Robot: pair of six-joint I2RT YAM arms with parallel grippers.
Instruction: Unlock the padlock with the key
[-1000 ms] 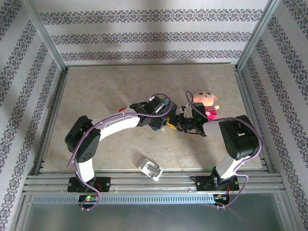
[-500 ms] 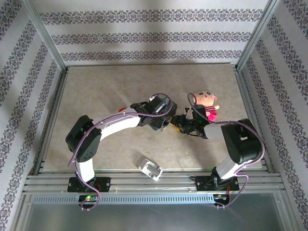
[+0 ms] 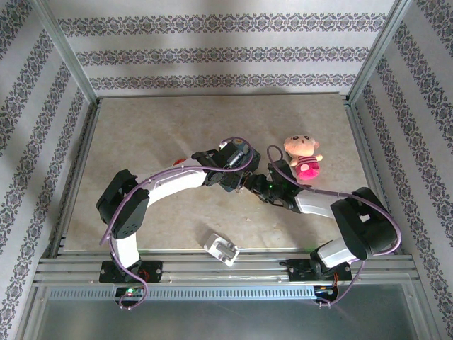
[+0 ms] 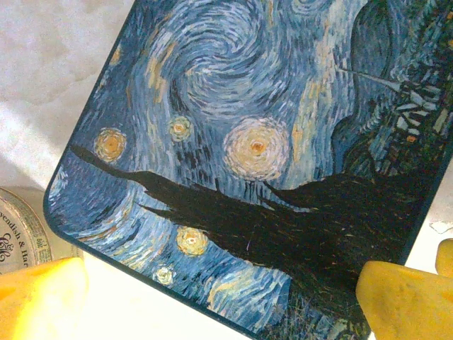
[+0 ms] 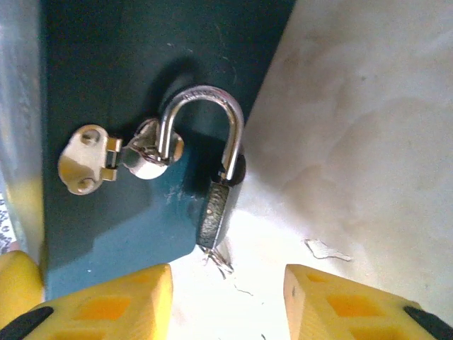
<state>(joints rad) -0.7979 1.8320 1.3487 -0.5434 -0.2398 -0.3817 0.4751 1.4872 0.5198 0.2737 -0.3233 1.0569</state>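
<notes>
Since 1 second ago the right arm has sunk lower and stretched left along the table (image 3: 156, 134). Its elbow now sits closer to the near edge, and the right pincer (image 3: 257, 185) has closed in on the left pincer (image 3: 238, 176) at the middle of the table. The doll (image 3: 303, 154), then partly crossed by the arm and its cable, now lies in plain sight. The left arm and the white plug (image 3: 221, 248) at the near edge have not moved.

In the right wrist view the padlock (image 5: 216, 209) hangs on the dark side of the blue tin (image 4: 248, 142), its shackle (image 5: 205, 106) threaded through the staple of a silvery hasp (image 5: 88, 159). The shackle looks open. The key (image 5: 325, 249) is at the padlock's lower end. The right pincer stands about half open, its 2 yellow fingers (image 5: 106, 301) empty, the padlock's lower end just beyond the gap.

The left pincer is spread wide over the tin's painted lid. 1 finger (image 4: 403, 301) overlaps the lid's corner, and contact cannot be told. A round tin (image 4: 14, 234) lies beside the blue tin.
</notes>
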